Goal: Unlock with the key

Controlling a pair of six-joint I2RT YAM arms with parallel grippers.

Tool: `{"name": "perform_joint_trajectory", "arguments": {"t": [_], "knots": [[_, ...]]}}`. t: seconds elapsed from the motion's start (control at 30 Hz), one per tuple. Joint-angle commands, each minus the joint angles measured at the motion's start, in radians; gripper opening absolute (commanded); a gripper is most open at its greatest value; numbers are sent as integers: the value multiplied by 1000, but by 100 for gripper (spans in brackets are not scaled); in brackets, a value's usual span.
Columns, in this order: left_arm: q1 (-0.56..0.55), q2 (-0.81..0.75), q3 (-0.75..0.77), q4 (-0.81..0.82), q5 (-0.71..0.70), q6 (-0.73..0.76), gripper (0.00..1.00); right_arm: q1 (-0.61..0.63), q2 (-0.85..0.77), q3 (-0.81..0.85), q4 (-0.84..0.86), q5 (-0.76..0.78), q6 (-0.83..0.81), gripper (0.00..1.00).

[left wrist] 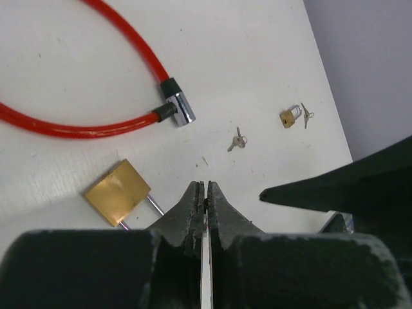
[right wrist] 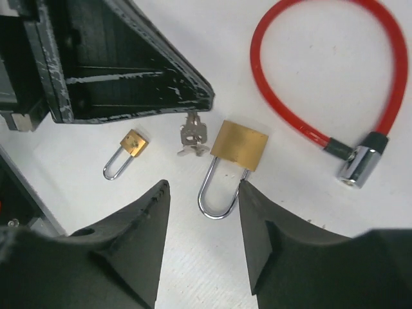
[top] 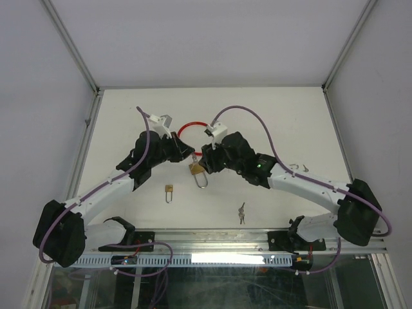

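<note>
Little of the job is done, as I judge it: the large brass padlock (right wrist: pixel 239 145) lies flat on the white surface (right wrist: pixel 290 38) with both legs of its shackle seated in the body, so it looks locked. My left end effector (left wrist: pixel 205 188) is clenched, and the right wrist view shows the key bunch (right wrist: pixel 193 134) hanging from its tip just beside the padlock's body (no key is in the lock). My right end effector (right wrist: pixel 205 187) is released, its fingers in the air above the padlock. Steadying the lock, inserting the key and turning it all remain.

The padlock's body is a matte golden block and its shackle a polished steel U. The keys are thin, silvery and notched. Beyond the padlock curls a glossy red cable lock (left wrist: pixel 64 129) with a chrome end.
</note>
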Motion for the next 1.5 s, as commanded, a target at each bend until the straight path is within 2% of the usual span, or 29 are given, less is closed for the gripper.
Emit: {"name": "perform_joint_trajectory", "arguments": {"t": [0.0, 0.2, 0.3, 0.37, 0.4, 0.47, 0.6, 0.9, 1.27, 1.47], "knots": [[-10, -79, 38, 152, -35, 194, 0, -77, -140, -63, 125, -148, 28, 52], [-9, -129, -26, 392, 36, 295, 0, -247, -265, -156, 266, -374, 96, 59], [-9, -101, -64, 566, 112, 293, 0, -329, -295, -206, 370, -495, 143, 61], [-11, -78, -81, 689, 151, 276, 0, -371, -302, -242, 458, -512, 149, 61], [-11, -67, -94, 741, 165, 260, 0, -387, -302, -258, 503, -598, 187, 62], [-10, -49, -95, 808, 213, 229, 0, -407, -302, -276, 565, -655, 212, 63], [-11, -39, -80, 831, 290, 201, 0, -421, -302, -299, 689, -721, 240, 65], [-10, -44, -46, 786, 383, 147, 0, -422, -233, -269, 832, -805, 286, 66], [-9, -24, -50, 875, 436, 51, 0, -413, -158, -254, 933, -865, 357, 57], [-10, -12, -55, 915, 449, 21, 0, -403, -139, -241, 945, -879, 361, 48]]}}
